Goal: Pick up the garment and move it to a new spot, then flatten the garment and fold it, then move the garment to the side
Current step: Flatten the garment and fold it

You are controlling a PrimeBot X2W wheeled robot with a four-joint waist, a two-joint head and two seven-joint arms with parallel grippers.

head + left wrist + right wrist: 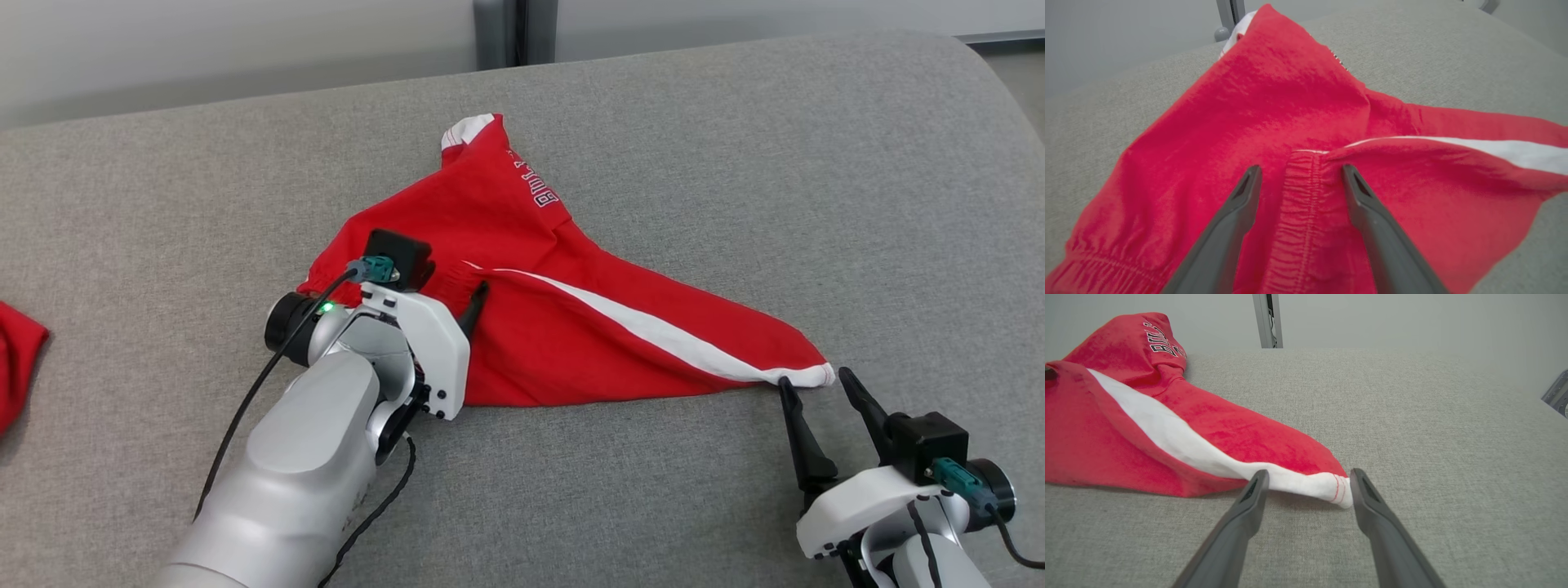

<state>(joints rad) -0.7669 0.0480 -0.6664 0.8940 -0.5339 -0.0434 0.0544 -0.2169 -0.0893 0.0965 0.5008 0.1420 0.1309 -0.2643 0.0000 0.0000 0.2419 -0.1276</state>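
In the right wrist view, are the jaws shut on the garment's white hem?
No: the jaws of the right gripper stand wide apart, and the white hem of the garment lies loose between them.

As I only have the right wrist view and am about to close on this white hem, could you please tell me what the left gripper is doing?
Observer: The left gripper is open, with one finger on each side of the garment's gathered waistband.
Operator: Thank you. Is anything else lying nearby?
Observer: Yes, another red cloth lies at the far left of the grey surface, apart from the garment.
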